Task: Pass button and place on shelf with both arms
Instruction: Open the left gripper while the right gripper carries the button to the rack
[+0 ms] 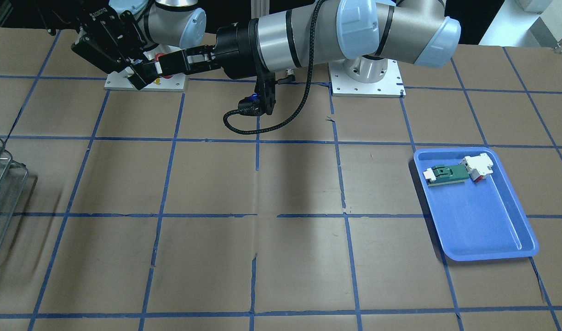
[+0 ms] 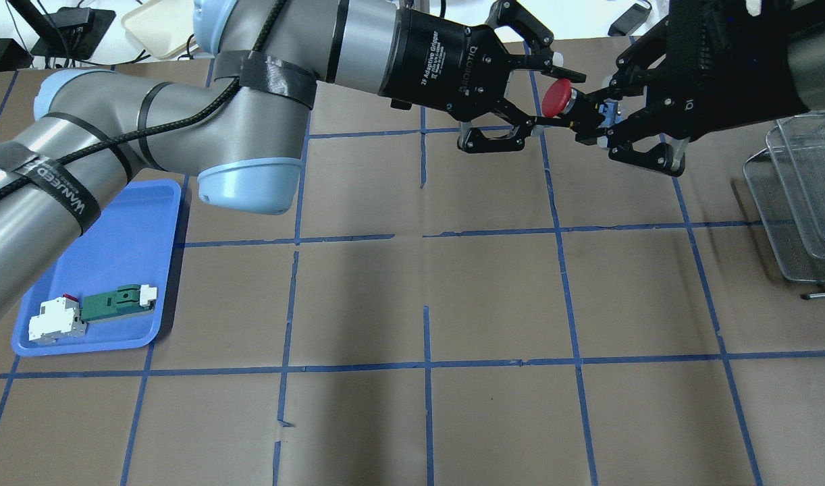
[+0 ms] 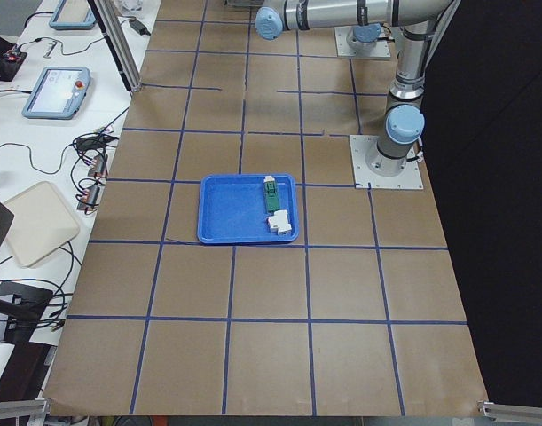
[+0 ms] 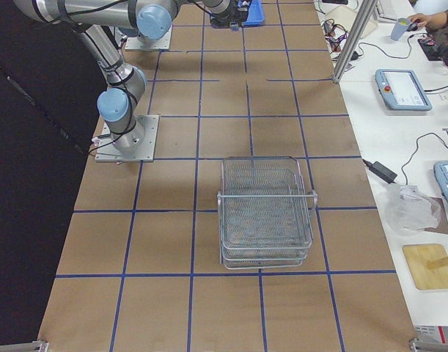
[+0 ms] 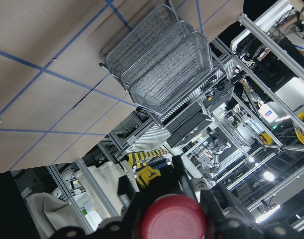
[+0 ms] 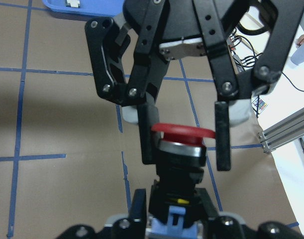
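I log the silver wire-mesh shelf (image 2: 801, 202) on the table. Left of it, in mid-air, the right black gripper (image 2: 598, 128) is closing around the red-capped button's (image 2: 556, 98) base; the left black gripper (image 2: 551, 94) holds its cap.

The desk (image 1: 281, 257) is covered in brown paper, marked into squares by blue tape lines. A blue tray (image 1: 488, 230) lies flat on it toward the robot's left side. Inside the tray, at the end nearer the robot in the front-facing view, a green board (image 1: 446, 174) with white ends lies touching a white block (image 1: 478, 166) with a red part. On the robot's right side a silver wire-mesh shelf (image 4: 266, 213) of stacked tiers stands on the paper, well apart from the tray. Two white base plates (image 1: 367, 79) sit on the desk at its robot edge, each carrying an arm.
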Action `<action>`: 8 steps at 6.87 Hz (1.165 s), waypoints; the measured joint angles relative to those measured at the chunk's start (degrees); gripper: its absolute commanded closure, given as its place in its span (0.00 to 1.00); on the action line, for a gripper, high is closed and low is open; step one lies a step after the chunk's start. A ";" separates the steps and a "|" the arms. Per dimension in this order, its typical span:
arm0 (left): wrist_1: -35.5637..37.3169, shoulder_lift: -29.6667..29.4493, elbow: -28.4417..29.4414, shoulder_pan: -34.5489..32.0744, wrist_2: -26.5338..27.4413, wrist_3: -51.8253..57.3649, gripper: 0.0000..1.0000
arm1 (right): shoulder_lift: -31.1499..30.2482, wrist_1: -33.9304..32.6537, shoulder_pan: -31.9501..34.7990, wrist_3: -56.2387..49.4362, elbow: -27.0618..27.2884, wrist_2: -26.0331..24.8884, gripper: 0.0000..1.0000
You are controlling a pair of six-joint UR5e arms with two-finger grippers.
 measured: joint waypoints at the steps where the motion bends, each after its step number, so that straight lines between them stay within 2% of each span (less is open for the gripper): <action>1: 0.04 0.09 0.01 0.04 -0.01 0.02 0.00 | 0.00 -0.12 0.01 -0.73 0.02 0.01 1.00; 6: -0.10 0.45 0.25 0.28 -0.43 -0.05 0.00 | 0.51 -0.64 -0.44 -2.13 -0.01 -0.76 1.00; 8: -0.74 1.81 0.45 1.98 2.30 -0.03 0.00 | 1.97 -0.38 -3.74 -4.06 0.08 -6.52 1.00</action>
